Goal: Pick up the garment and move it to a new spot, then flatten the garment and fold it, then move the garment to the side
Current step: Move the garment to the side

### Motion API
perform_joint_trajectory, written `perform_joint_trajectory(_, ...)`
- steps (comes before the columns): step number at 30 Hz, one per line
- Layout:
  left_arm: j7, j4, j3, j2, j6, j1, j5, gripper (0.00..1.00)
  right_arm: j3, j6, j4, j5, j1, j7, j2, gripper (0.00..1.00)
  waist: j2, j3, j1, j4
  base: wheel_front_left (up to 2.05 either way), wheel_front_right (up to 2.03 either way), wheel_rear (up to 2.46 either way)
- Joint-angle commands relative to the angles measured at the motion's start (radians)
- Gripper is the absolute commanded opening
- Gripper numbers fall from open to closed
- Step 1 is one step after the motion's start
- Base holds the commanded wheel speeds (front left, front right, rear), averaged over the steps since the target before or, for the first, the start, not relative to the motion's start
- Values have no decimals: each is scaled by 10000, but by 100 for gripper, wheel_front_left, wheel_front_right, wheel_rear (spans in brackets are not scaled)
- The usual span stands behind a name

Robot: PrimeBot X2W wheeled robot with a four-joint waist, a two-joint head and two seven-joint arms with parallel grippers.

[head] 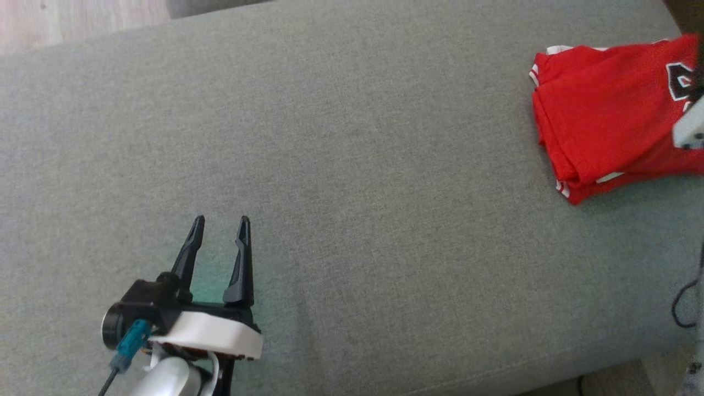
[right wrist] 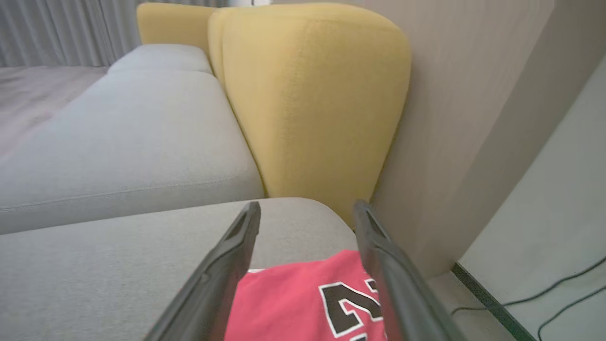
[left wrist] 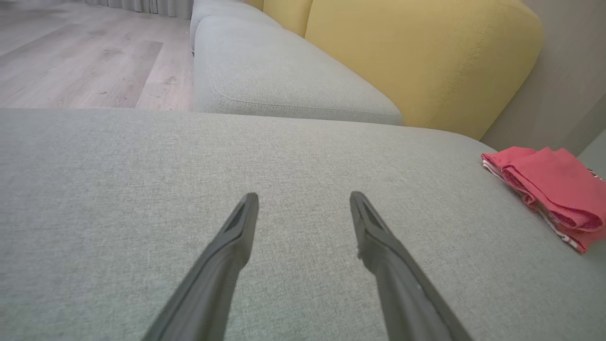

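as the grey sofa seat (head: pixel 352 165) served as the work surface, the folded red garment (head: pixel 605 115) sat by its right edge, apparently set aside, the right pincer (right wrist: pixel 307 204) spread just over it, the left pincer (head: pixel 221 219) spread idle well apart.

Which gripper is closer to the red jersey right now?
Right. The right gripper hangs open directly above the folded red jersey at the right end of the grey cushion. The left gripper, also open, is well away to the left over bare fabric.
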Motion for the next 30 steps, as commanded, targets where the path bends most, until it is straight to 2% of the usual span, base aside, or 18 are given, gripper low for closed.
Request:
perform_joint_trajectory(1,-72,-324,395,184,64,-129,-64,100,343,-7,-528,129,54,-80,-47,100,0,-130,0,51,0,0,0)
perform_joint_trajectory(7,-300,-171,523,50,95,31,-245,100,1353,-7,-1338,437,607,-218,66,100,0,-859,0,447,0,0,0)
perform_joint_trajectory(12,-572,27,779,-54,142,356,-460,100,1948,-7,-1972,477,1673,-405,375,100,0,-1684,0,1037,0,0,0)
perform_joint_trajectory(21,-817,246,1105,78,316,1370,-595,100,2464,-7,-3440,739,4619,-1144,1588,100,0,-2657,0,2099,0,0,0)
perform_joint_trajectory(25,-815,292,1066,155,342,1732,-629,100,2553,-7,-3873,722,5563,-1481,1705,100,0,-2789,0,2331,0,0,0)
perform_joint_trajectory(30,-812,310,1011,208,415,2136,-669,100,2771,-7,-4179,1362,6762,-1930,1724,100,0,-2933,0,2579,0,0,0)
